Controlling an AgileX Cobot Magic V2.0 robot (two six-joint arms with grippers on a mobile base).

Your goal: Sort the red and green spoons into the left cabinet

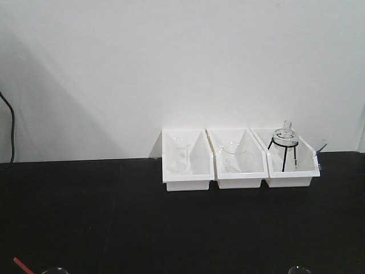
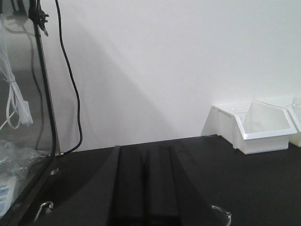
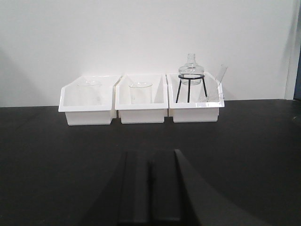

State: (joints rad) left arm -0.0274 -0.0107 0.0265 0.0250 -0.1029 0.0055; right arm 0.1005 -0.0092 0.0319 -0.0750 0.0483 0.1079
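Only the thin handle of the red spoon (image 1: 23,265) shows, slanting up from the bottom left corner of the front view beside a glass rim (image 1: 54,270). The green spoon is out of view. In the left wrist view my left gripper (image 2: 144,153) hovers low over the black table (image 2: 244,188), its two dark fingers pressed together with nothing between them. In its own wrist view my right gripper (image 3: 149,155) is likewise shut and empty, facing the white bins. Neither gripper shows in the front view.
Three white bins (image 1: 188,181) stand in a row against the white wall. Two hold glass beakers (image 1: 177,155), and the right one holds a flask on a black tripod (image 1: 284,145). A clear-panelled case with a dark frame (image 2: 44,94) and a hanging black cable (image 2: 70,84) stand at my left. Another glass rim (image 2: 222,213) lies beside the left gripper.
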